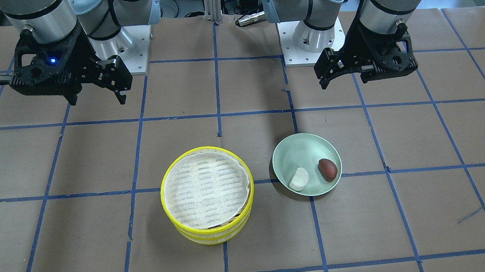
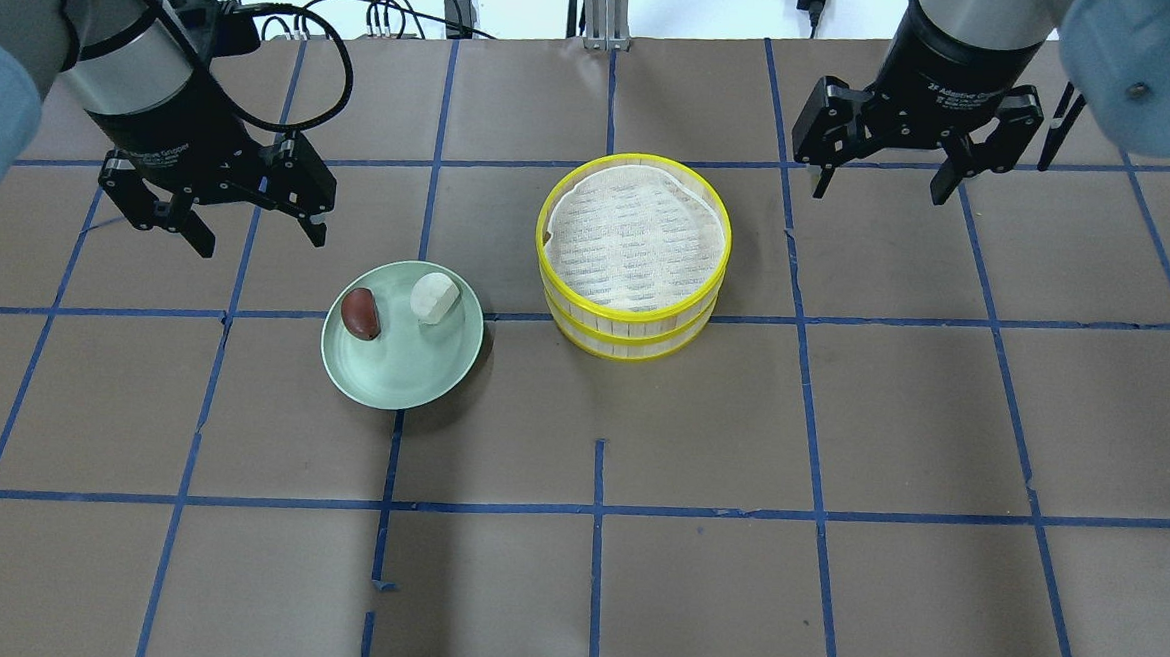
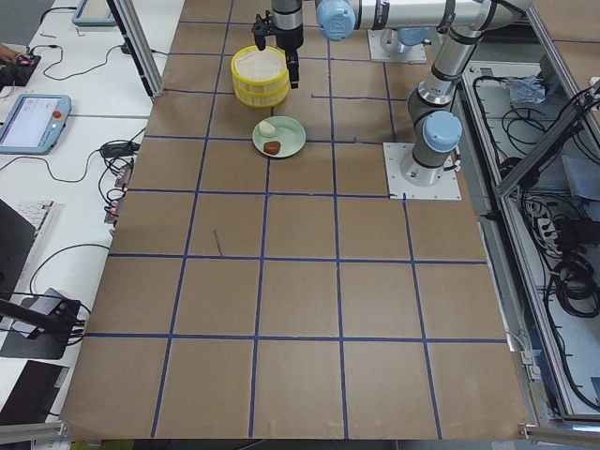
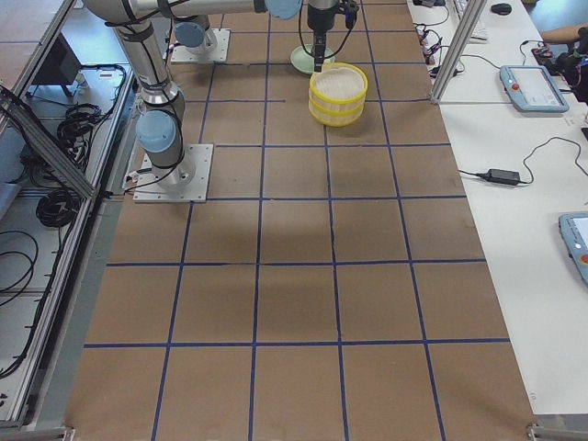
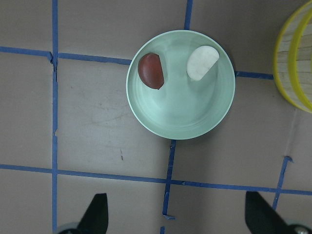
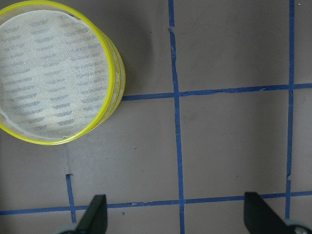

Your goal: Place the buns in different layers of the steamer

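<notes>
I count two buns, both in the one pale green bowl [image 2: 402, 371]: white bun [image 2: 435, 298] and reddish-brown bun [image 2: 360, 314], side by side, not touching. One steamer stack [image 2: 631, 335] sits beside the bowl, apart from it; I make out two yellow-rimmed layers, with the top cloth liner [image 2: 635, 233] bare. Two grippers, both above the table [image 2: 691, 594]. Left gripper [image 2: 259, 239] hovers near the bowl, fingers spread, nothing held. Right gripper [image 2: 879, 194] hovers by the stack, fingers spread, nothing held.
</notes>
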Robot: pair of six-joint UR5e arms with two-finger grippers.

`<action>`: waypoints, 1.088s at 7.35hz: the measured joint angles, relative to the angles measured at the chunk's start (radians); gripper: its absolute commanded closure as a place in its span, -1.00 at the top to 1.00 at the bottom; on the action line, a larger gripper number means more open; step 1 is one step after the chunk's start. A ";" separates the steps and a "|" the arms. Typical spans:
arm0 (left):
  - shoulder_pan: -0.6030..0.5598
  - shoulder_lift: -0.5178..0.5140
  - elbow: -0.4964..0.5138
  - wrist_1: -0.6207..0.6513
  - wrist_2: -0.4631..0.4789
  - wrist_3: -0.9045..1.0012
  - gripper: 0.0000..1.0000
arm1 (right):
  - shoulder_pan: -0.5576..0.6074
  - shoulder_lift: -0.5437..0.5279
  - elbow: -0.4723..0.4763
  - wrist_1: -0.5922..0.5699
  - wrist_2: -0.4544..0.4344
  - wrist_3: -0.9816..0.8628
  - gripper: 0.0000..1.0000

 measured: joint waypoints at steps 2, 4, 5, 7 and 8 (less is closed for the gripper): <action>-0.003 0.002 0.002 -0.001 0.001 0.000 1.00 | 0.002 0.000 0.000 -0.001 0.000 0.000 1.00; -0.009 0.010 0.004 -0.003 0.000 0.001 1.00 | 0.002 -0.002 0.003 -0.001 -0.003 -0.006 1.00; -0.013 0.002 0.004 0.001 -0.003 -0.001 1.00 | 0.001 -0.006 0.006 0.005 -0.009 -0.019 1.00; -0.027 -0.063 0.003 0.056 -0.005 -0.013 1.00 | 0.000 -0.017 0.018 0.036 -0.006 -0.031 1.00; -0.038 -0.124 0.003 0.125 -0.008 -0.015 1.00 | 0.001 -0.023 0.034 0.031 -0.004 -0.029 1.00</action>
